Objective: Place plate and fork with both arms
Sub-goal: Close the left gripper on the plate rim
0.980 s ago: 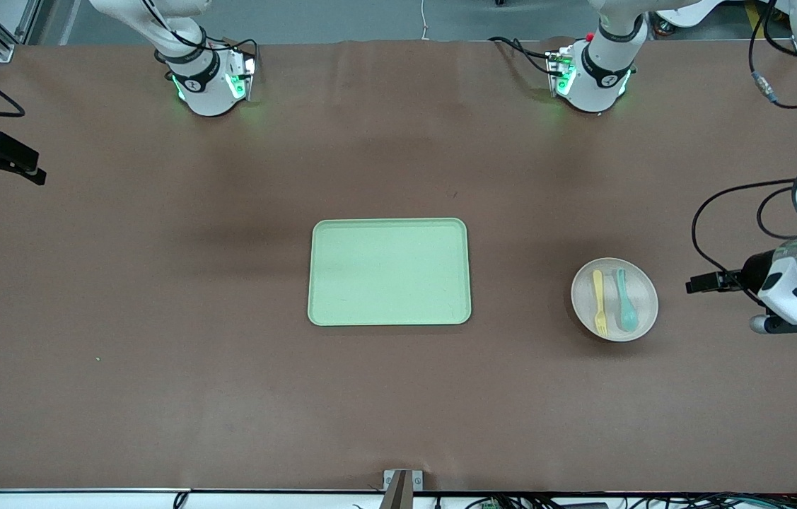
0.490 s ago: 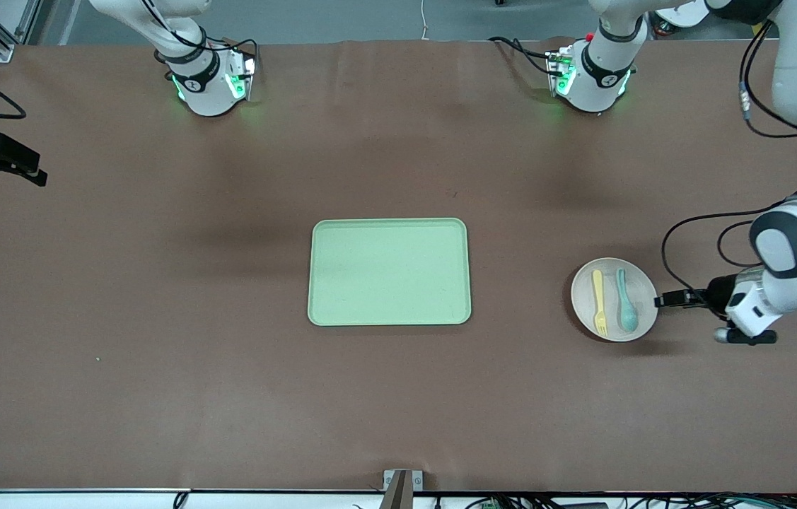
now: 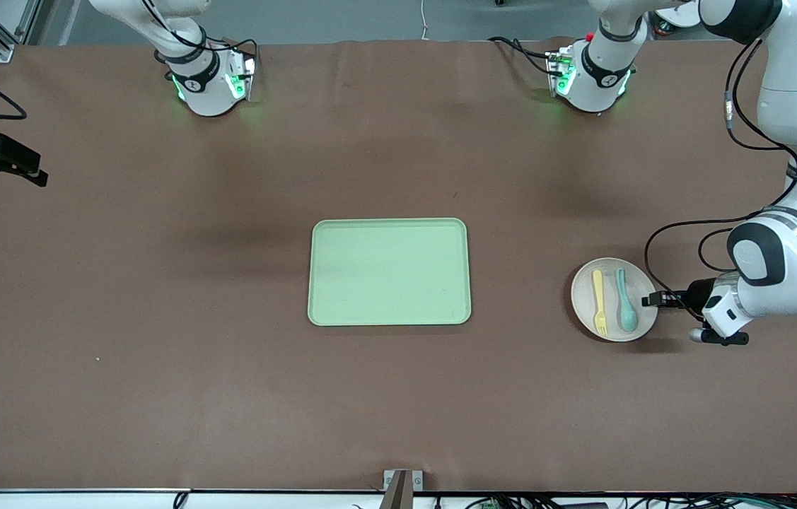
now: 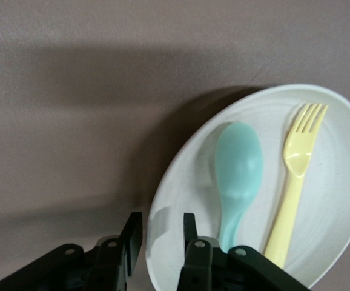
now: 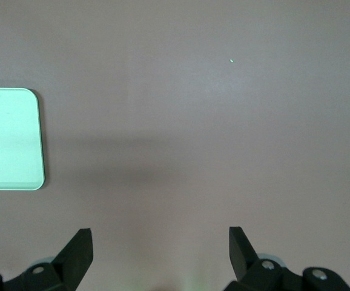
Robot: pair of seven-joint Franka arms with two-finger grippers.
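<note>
The beige plate (image 3: 582,297) lies on the table toward the left arm's end. On it lie the pale-yellow fork (image 3: 600,302) and a teal spoon (image 3: 626,304), side by side. My left gripper (image 3: 649,300) is low at the plate's rim on the side toward the left arm's end. In the left wrist view the plate (image 4: 338,182) carries the fork (image 4: 293,188) and the spoon (image 4: 238,176). My left gripper (image 4: 161,219) is closing and straddles the rim, one finger over the plate and one outside it. My right gripper (image 5: 160,233) is open, empty and high over the table's right-arm end (image 3: 37,177).
A rectangular light-green tray (image 3: 389,271) lies at the table's middle, and one end of it shows in the right wrist view (image 5: 8,139). A tiny green speck (image 3: 97,359) lies on the brown table cover. The arms' green-lit bases stand along the table's top edge.
My left arm has swung in and carried its gripper from beside the plate to the plate's rim. The right arm, plate, fork, spoon and tray have not moved.
</note>
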